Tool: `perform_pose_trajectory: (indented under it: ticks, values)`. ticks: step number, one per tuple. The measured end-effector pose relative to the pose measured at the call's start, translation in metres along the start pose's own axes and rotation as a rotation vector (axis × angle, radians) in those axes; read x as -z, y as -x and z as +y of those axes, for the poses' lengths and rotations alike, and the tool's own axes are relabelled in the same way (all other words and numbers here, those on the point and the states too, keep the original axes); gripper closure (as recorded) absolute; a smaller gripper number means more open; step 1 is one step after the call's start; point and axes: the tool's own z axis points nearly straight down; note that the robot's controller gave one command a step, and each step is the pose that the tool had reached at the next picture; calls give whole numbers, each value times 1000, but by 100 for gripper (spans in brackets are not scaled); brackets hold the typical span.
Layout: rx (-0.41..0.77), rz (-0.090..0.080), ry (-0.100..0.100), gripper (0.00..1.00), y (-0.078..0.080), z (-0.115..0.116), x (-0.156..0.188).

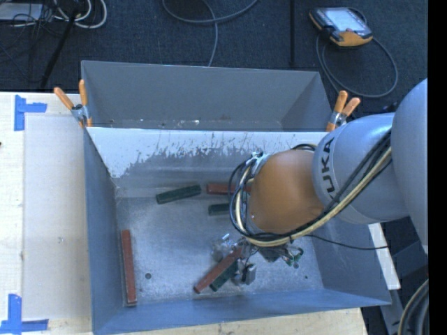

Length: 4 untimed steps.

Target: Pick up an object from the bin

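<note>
Jaws over brown stick (209, 280), front-centre.

Robotics lab or test cell, not a home setting. Signs: large grey industrial robot arm (374, 166) with bundled cables, reaching into a grey sheet-metal bin (202, 103). Orange-and-grey handheld control pendant (341, 25) lies on dark carpet floor (140, 37). A tangle of loose cables (84, 5) lies on the same carpet.
</note>
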Motion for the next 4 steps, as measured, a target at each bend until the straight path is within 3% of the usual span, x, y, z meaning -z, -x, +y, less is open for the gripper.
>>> perform_pose_trajectory:
  ticks: [2,4]
  values:
    - [-1,8,5,100,-2,2,27]
    - [-2,-1,0,100,0,1,49]
